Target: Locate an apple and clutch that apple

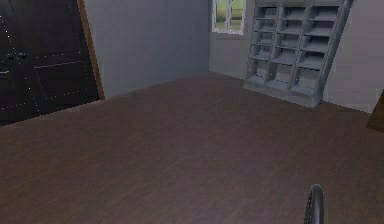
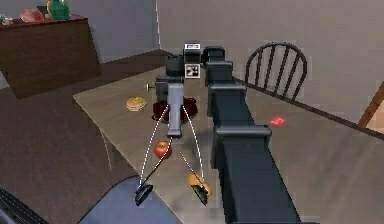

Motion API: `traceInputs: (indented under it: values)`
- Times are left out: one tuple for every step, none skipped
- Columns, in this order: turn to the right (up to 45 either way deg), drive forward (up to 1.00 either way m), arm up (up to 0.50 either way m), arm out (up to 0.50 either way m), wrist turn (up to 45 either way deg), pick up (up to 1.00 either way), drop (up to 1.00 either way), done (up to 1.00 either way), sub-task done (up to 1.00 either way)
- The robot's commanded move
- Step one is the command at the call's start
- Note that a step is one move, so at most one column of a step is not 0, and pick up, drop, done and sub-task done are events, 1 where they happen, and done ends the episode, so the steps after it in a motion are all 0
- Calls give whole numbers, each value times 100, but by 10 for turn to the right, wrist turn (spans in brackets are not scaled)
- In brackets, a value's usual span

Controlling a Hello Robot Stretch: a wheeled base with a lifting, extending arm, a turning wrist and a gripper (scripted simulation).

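Arm side view: tool (image 2: 172,188) near likely apple (image 2: 162,149) on table (image 2: 330,160); hold cannot be told.

pale matt wood on the table (image 2: 330,150) under the jaws; matt dark casing on the arm (image 2: 245,150) behind them; dark planked wood floor (image 1: 180,140); matt grey shelf (image 1: 295,50).

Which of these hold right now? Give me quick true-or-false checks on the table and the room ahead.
1. A small red round thing lies on the light wooden table. True.
2. The dark spindle-back chair stands on top of that table. False: it stands behind the table's far edge.
3. A tall grey shelf unit stands beside the window. True.
4. The floor ahead is white carpet. False: it is dark wooden boards.
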Motion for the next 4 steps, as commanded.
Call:
traceInputs:
  values:
    - [0,0,0,0,450,0,0,0,0]
    - [0,0,0,0,450,0,0,0,0]
    - [0,0,0,0,450,0,0,0,0]
    - [0,0,0,0,180,0,0,0,0]
